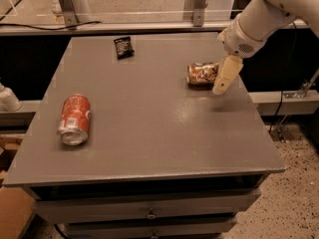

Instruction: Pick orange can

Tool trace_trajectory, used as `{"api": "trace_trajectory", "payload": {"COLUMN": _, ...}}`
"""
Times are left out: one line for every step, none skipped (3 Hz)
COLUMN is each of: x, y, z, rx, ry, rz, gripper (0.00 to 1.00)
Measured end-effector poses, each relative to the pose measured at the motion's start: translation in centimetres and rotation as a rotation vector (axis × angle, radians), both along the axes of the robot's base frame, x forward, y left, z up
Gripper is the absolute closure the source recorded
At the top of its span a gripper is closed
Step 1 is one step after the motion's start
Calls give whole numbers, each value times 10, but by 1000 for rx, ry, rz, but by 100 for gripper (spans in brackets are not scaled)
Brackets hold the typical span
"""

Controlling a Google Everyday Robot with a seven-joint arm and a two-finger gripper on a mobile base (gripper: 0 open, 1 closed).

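The orange can (pixel 202 74), mottled orange-brown and cream with metallic ends, lies on its side at the right of the grey table (pixel 149 128). My gripper (pixel 222 83) hangs from the white arm (pixel 259 19) that comes in from the upper right. It sits at the can's right end, covering that end, just above the tabletop. I cannot tell whether it touches the can.
A brighter red-orange can (pixel 74 119) with white label marks lies on its side at the table's left. A small black packet (pixel 122 47) lies near the far edge. The table's right edge is close behind the gripper. A rail (pixel 149 26) runs along the back.
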State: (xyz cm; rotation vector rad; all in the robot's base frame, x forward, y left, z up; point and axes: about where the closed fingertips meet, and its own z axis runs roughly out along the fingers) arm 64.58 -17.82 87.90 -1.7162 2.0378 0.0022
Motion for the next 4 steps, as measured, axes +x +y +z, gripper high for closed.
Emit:
{"api": "trace_trajectory", "payload": {"x": 11, "y": 6, "z": -18, "rx": 4, "ry": 31, "rz": -9, "gripper": 0}}
{"api": "trace_trajectory", "payload": {"x": 13, "y": 14, "z": -33, "rx": 7, "ry": 64, "rz": -11, "gripper": 0}}
{"api": "trace_trajectory", "payload": {"x": 11, "y": 20, "z": -44, "rx": 12, "ry": 102, "rz": -15, "gripper": 15}}
{"api": "trace_trajectory", "payload": {"x": 9, "y": 25, "z": -50, "rx": 20, "ry": 129, "rz": -16, "gripper": 39}}
